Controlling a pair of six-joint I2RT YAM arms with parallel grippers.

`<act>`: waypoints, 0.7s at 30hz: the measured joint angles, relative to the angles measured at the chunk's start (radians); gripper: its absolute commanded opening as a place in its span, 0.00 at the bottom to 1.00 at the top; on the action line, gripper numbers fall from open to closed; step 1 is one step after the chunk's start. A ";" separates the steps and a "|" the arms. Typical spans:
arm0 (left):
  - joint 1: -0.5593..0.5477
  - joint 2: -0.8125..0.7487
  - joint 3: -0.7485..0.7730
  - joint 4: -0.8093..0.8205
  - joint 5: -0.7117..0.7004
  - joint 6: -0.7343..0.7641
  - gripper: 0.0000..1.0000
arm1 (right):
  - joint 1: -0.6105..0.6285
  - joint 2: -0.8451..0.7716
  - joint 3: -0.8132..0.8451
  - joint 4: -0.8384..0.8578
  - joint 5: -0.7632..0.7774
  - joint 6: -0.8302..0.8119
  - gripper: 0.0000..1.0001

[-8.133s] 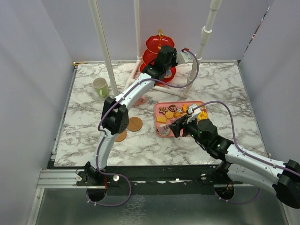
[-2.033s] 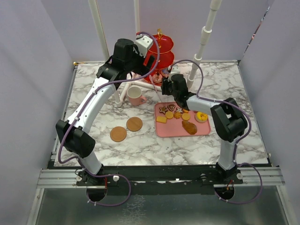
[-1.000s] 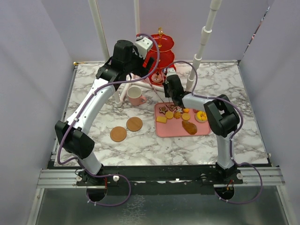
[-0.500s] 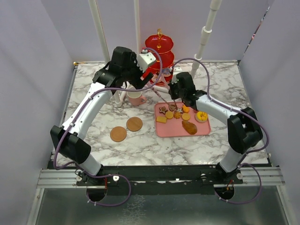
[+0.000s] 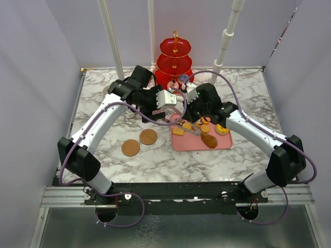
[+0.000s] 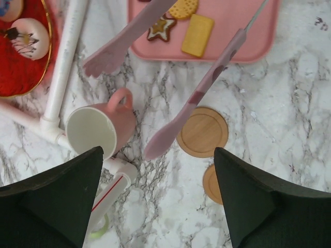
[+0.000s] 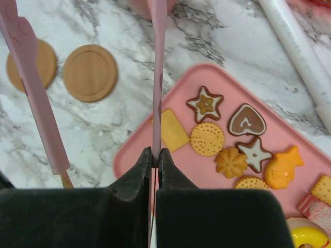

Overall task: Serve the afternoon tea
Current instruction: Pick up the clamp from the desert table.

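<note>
The red three-tier stand (image 5: pixel 175 61) stands at the back; a pastry (image 6: pixel 28 33) lies on its bottom tier (image 6: pixel 20 67). My right gripper (image 7: pixel 155 152) is shut on one arm of the pink tongs (image 7: pixel 156 77) above the pink tray (image 7: pixel 181 170) of cookies (image 7: pixel 206 105). The tongs' other arm (image 7: pixel 33 93) hangs free to the left. My left gripper (image 6: pixel 158 206) is open and empty, high above the marble beside the pink mug (image 6: pixel 98 129). Two brown coasters (image 6: pixel 202 132) (image 6: pixel 217 183) lie near it. A sliver of pale green (image 6: pixel 99 231) shows at the edge.
White pipe legs (image 6: pixel 64 67) run beside the mug and stand, with posts (image 5: pixel 111 39) rising at the back. The two arms cross close together over the tray's left end (image 5: pixel 178 135). A doughnut (image 5: pixel 223 128) lies on the tray's right.
The left arm has pulled back from the stand toward the near side. The left gripper has come down over the pink mug, and the right gripper has carried the tongs over the tray.
</note>
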 measured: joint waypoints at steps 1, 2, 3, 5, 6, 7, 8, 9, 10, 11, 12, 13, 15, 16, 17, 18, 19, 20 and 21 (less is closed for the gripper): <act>-0.010 0.000 0.000 -0.018 0.005 0.019 0.85 | 0.007 -0.008 0.012 -0.020 -0.012 -0.010 0.01; -0.019 0.000 0.000 -0.032 0.007 0.033 0.83 | 0.014 -0.012 0.027 -0.040 -0.026 -0.018 0.01; -0.032 0.000 0.000 -0.047 0.008 0.046 0.81 | 0.020 -0.016 0.044 -0.057 -0.038 -0.027 0.01; -0.054 0.000 0.000 -0.071 0.008 0.069 0.75 | 0.029 -0.019 0.077 -0.089 -0.055 -0.045 0.01; -0.063 0.000 0.000 -0.077 0.008 0.078 0.70 | 0.032 -0.021 0.093 -0.105 -0.061 -0.053 0.01; -0.071 0.000 0.000 -0.084 0.008 0.084 0.64 | 0.035 -0.024 0.101 -0.114 -0.066 -0.058 0.01; -0.080 0.000 0.000 -0.095 0.008 0.087 0.57 | 0.036 -0.028 0.112 -0.124 -0.073 -0.062 0.01; -0.084 0.000 0.000 -0.102 0.009 0.092 0.47 | 0.037 -0.032 0.119 -0.132 -0.082 -0.067 0.01; -0.088 0.000 0.002 -0.111 0.010 0.093 0.32 | 0.038 -0.038 0.125 -0.139 -0.092 -0.069 0.01; -0.090 0.000 0.002 -0.118 0.010 0.096 0.17 | 0.038 -0.043 0.126 -0.141 -0.100 -0.069 0.01; -0.095 0.000 0.003 -0.129 0.012 0.093 0.06 | 0.038 -0.051 0.126 -0.144 -0.110 -0.069 0.01; -0.095 0.000 0.005 -0.138 0.015 0.101 0.00 | 0.038 -0.058 0.126 -0.145 -0.117 -0.069 0.01; -0.101 0.000 0.008 -0.188 0.035 0.108 0.00 | 0.038 -0.069 0.129 -0.122 -0.120 -0.077 0.06; -0.106 0.000 0.008 -0.206 0.044 0.108 0.00 | 0.034 -0.074 0.134 -0.116 -0.121 -0.080 0.15; -0.115 0.000 0.014 -0.219 0.053 0.102 0.00 | 0.032 -0.079 0.137 -0.117 -0.122 -0.082 0.29; -0.117 0.000 0.019 -0.220 0.059 0.096 0.00 | 0.032 -0.082 0.138 -0.119 -0.128 -0.080 0.35; -0.115 0.000 0.024 -0.220 0.066 0.088 0.00 | 0.034 -0.083 0.141 -0.119 -0.138 -0.073 0.40; -0.114 0.000 0.025 -0.216 0.074 0.081 0.00 | 0.035 -0.084 0.146 -0.119 -0.147 -0.070 0.47; -0.113 -0.002 0.024 -0.209 0.085 0.068 0.00 | 0.036 -0.085 0.150 -0.117 -0.154 -0.068 0.53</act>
